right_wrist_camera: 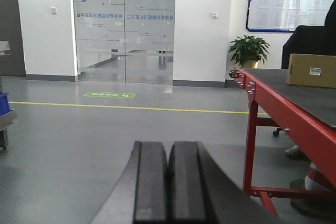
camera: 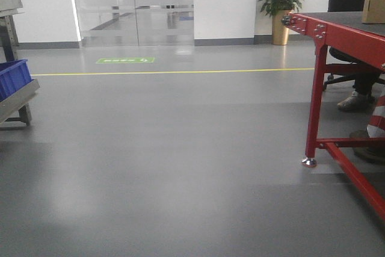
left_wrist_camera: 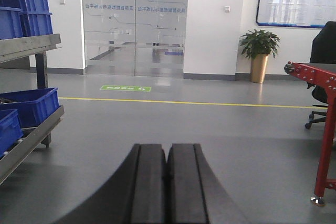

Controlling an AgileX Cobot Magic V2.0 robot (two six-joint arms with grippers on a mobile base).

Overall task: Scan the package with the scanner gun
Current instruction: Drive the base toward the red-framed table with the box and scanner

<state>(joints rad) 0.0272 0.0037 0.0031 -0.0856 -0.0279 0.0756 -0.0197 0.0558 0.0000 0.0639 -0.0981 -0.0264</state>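
Note:
A brown cardboard package (camera: 374, 5) sits on the dark top of a red-framed table (camera: 337, 37) at the right; it also shows in the right wrist view (right_wrist_camera: 311, 70). No scanner gun is in view. My left gripper (left_wrist_camera: 167, 149) is shut and empty, pointing out over the open grey floor. My right gripper (right_wrist_camera: 168, 148) is shut and empty too, with the red table (right_wrist_camera: 273, 106) to its right. Neither gripper shows in the front view.
A metal rack with blue bins (left_wrist_camera: 26, 106) stands at the left (camera: 13, 79). A seated person in black (camera: 358, 97) is behind the red table. A potted plant (camera: 280, 4) and glass doors (camera: 135, 4) are at the far wall. A yellow line (camera: 174, 72) crosses the grey floor.

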